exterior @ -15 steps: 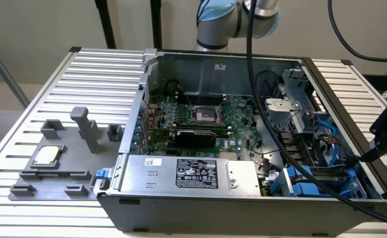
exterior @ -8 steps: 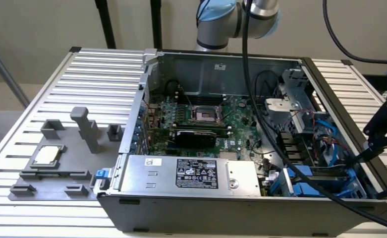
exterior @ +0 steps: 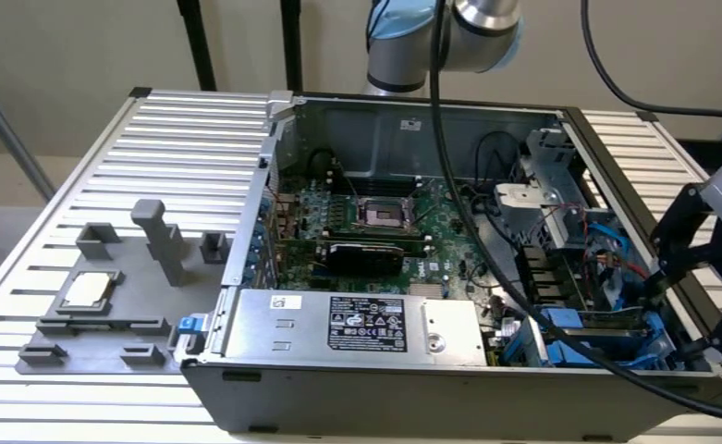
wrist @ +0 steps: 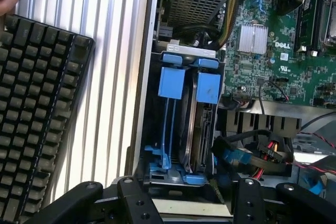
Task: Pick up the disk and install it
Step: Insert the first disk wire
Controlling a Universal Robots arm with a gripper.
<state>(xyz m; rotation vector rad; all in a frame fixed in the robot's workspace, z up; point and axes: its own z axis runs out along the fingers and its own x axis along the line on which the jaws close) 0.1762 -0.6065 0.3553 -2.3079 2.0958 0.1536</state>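
1. Our gripper hangs above the near corner of the computer case, at the exterior view's right. Its jaws are spread wide apart and nothing sits between them.
2. The disk stands on edge in the drive bay directly below the gripper. Its blue tab faces up toward us.
3. A second blue frame stands just beside the disk in the same bay and looks empty.
4. We judge that the bay takes the disk edge-on, which would explain why it stands upright. The wide jaws would clear the blue tabs. We cannot tell whether the disk is pushed fully home.
5. Red and blue cables crowd the bay on the side toward the motherboard, close enough to snag a finger.
6. A thick black cable drapes across the open case.
7. The power supply fills the near wall.
8. Outside the case, a keyboard lies on the ribbed surface.
9. The CPU chip rests well apart, at the exterior view's left.
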